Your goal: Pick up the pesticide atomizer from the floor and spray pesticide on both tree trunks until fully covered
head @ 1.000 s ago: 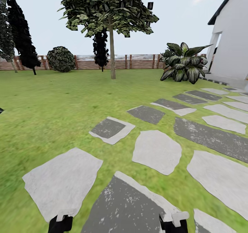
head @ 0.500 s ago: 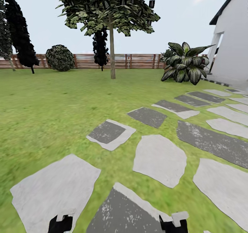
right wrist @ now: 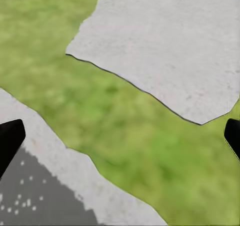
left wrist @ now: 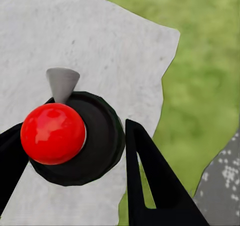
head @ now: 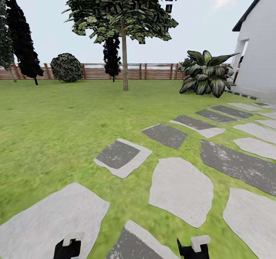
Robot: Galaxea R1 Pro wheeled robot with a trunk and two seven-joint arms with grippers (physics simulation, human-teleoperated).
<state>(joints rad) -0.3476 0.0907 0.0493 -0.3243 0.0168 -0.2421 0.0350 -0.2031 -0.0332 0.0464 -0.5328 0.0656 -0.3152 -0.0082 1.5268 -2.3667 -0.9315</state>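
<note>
In the left wrist view the pesticide atomizer (left wrist: 54, 132) shows from above: a red round cap on a black body with a grey cone nozzle. My left gripper (left wrist: 75, 141) is shut on it, one black finger on each side. Nothing sits between the wide-apart fingertips of my open right gripper (right wrist: 120, 136), which hangs over grass and paving stones. In the head view one tree (head: 122, 13) stands ahead across the garden lawn (head: 57, 113), and its straight grey-brown trunk (head: 125, 61) is far beyond both arms. No pesticide cloud is visible.
Flat grey and dark stepping stones (head: 180, 188) run from under me toward a white house (head: 260, 48) at the right. A large broad-leaved plant (head: 207, 73), a round shrub (head: 67, 67) and dark cypress-like trees (head: 23, 40) line the slatted wooden fence (head: 153, 71).
The whole head view has shifted: the stepping stones have slid down the picture and the fence line sits a little lower, so the camera moved. Both arm ends keep their places.
</note>
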